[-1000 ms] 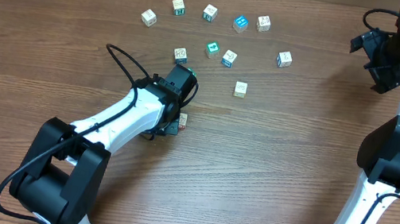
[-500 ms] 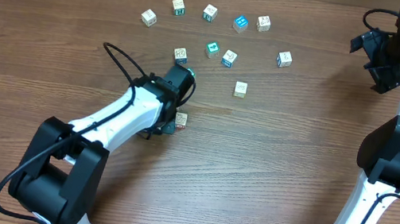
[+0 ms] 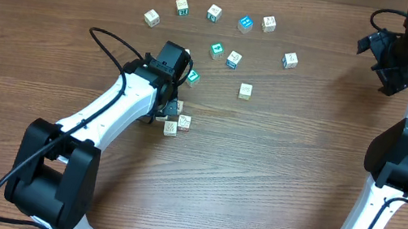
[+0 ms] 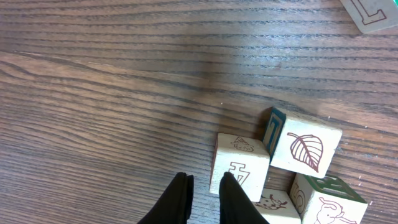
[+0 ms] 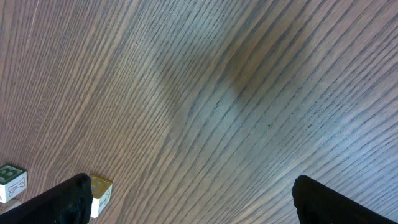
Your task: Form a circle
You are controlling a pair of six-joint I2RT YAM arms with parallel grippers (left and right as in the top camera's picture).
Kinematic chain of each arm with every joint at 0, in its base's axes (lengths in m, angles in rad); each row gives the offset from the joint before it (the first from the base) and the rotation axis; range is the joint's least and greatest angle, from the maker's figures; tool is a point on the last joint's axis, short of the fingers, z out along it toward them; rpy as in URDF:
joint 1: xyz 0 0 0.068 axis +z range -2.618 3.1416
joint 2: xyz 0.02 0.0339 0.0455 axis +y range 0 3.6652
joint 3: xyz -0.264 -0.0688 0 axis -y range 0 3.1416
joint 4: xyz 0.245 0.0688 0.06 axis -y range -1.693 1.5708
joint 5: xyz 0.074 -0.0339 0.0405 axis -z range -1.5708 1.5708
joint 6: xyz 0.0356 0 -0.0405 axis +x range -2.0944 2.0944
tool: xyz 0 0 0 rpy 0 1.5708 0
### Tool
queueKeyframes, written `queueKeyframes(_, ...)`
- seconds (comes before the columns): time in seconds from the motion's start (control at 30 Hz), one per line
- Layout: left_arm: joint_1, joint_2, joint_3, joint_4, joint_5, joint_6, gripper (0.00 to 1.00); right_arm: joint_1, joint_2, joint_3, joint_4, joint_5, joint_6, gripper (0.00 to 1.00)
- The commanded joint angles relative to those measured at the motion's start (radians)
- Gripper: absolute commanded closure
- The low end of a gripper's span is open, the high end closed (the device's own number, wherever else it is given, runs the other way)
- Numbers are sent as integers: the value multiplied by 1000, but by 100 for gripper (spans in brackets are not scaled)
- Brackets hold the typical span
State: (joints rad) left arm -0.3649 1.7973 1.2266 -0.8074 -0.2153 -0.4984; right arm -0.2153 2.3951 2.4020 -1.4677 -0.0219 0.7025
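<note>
The circle (image 3: 179,119) is a tight cluster of small pale printed cubes just right of my left gripper (image 3: 163,111). In the left wrist view the circle (image 4: 305,147) fills the lower right: a leaf cube, a cube with a brown glyph (image 4: 241,168) and two animal cubes. My left gripper (image 4: 205,178) is shut with nothing between its fingers, over bare wood at the glyph cube's left side. My right gripper (image 3: 381,56) hangs open at the far right back, away from the cubes, and is also wide open in its wrist view (image 5: 193,202).
A loose scatter of similar cubes lies behind the cluster, from a pale cube (image 3: 151,17) at the left to one at the right (image 3: 290,60), with a teal cube (image 3: 192,76) nearest the left wrist. Two cubes (image 5: 99,191) show by the right gripper's left finger.
My left arm has drawn back and to the left from the cluster, uncovering more of its cubes and the teal cube. The right arm has not moved.
</note>
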Motion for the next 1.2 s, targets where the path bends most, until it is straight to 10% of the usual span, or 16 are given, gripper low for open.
queueKeyframes(0.0, 6, 11, 19, 3, -5, 4, 85, -2, -27, 17, 1, 2, -3, 0)
queueKeyframes(0.87, 140, 11, 19, 102, 205, 20, 88, -2, -27, 17, 1, 2, -3, 0)
queueKeyframes(1.17, 185, 11, 19, 96, 112, 19, 73, -2, -27, 17, 1, 2, -3, 0)
